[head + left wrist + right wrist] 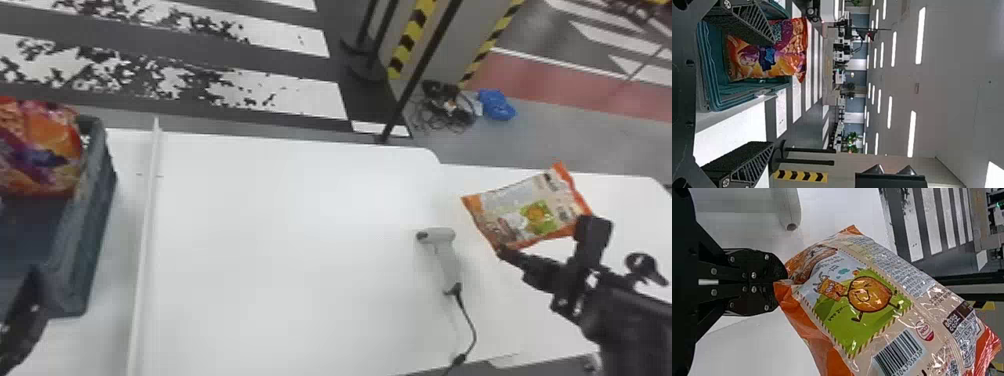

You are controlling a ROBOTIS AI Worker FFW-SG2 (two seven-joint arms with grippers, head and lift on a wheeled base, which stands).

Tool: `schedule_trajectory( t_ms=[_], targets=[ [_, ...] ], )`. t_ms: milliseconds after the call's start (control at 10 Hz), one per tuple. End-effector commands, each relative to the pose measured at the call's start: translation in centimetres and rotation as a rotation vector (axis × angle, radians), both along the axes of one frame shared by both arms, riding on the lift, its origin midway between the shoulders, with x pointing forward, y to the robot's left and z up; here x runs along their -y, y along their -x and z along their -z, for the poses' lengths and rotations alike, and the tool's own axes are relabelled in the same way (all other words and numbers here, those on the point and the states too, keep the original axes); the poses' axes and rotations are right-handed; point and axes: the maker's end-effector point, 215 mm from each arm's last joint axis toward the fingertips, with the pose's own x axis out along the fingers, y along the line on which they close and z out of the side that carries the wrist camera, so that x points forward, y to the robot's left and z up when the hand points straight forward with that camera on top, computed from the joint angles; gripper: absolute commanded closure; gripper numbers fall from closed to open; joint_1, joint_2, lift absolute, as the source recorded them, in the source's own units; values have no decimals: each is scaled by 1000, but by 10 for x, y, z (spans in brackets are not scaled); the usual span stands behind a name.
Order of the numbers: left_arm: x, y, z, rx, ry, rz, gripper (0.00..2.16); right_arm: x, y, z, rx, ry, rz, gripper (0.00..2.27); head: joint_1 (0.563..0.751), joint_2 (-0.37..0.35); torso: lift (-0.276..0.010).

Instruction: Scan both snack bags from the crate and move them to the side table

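My right gripper [782, 282] pinches the orange-edged bag [867, 297] by a corner over the side table [630, 205], likely to lay it flat, my left gripper [772, 93] spread near the crate [92, 210] holding the second bag [42, 145].

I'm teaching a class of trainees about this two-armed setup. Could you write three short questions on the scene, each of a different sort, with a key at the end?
1. Multiple choice. What does the right gripper pinch by a corner?
a) a paper cup
b) an orange-edged snack bag
c) a roll of tape

2. True or false. The scanner lies on the white table, to the robot's left of the pinched bag.

3. Fill in both blanks. The other bag sits in the ____, and the fingers of the left gripper are ____ (apart or together).

Key: 1. b; 2. true; 3. crate, apart
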Motion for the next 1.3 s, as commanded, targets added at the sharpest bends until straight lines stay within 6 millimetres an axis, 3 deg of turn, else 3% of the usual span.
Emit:
schedule_trajectory(
  t_ms=[0, 500, 700, 800, 1000, 1200],
  targets=[
    [0, 0, 1, -3, 0, 0, 83, 17, -4, 8, 10, 35, 40, 2256, 695, -350, -75],
    [0, -1, -1, 2, 0, 0, 83, 68, 4, 41, -27, 72, 176, 2256, 695, -350, -75],
    [0, 0, 1, 0, -1, 2, 83, 78, 11, 50, -31, 63, 217, 2020, 695, -350, -75],
    [0, 0, 2, -1, -2, 3, 83, 81, 16, 55, -44, 66, 232, 1636, 695, -350, -75],
    [-1, 0, 2, -1, -1, 3, 83, 79, 17, 58, -54, 63, 229, 6, 695, -350, -75],
    [-1, 0, 2, -2, 0, 3, 83, 78, 17, 60, -54, 61, 249, 16, 695, -350, -75]
  ],
)
